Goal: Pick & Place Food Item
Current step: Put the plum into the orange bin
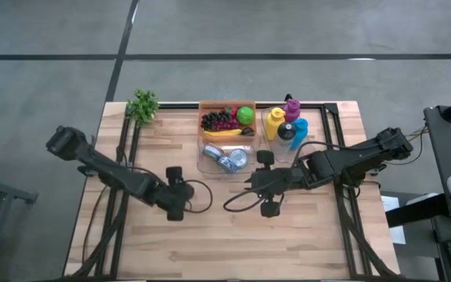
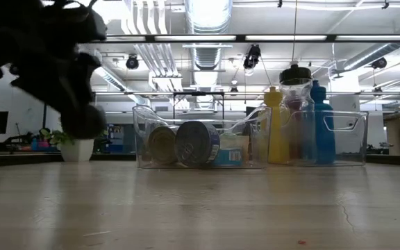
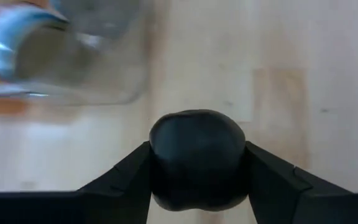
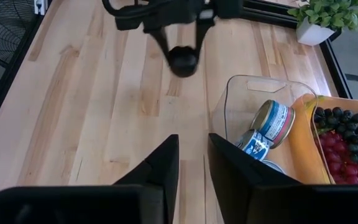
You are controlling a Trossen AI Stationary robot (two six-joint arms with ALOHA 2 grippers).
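One dark round item [image 3: 197, 155], perhaps fruit, gripped by left hand [image 1: 175, 205]

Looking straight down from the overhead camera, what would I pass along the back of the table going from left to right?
Potted plant → orange bin holding grapes, a green apple and a banana, with a clear bin of cans in front → clear bin of bottles.
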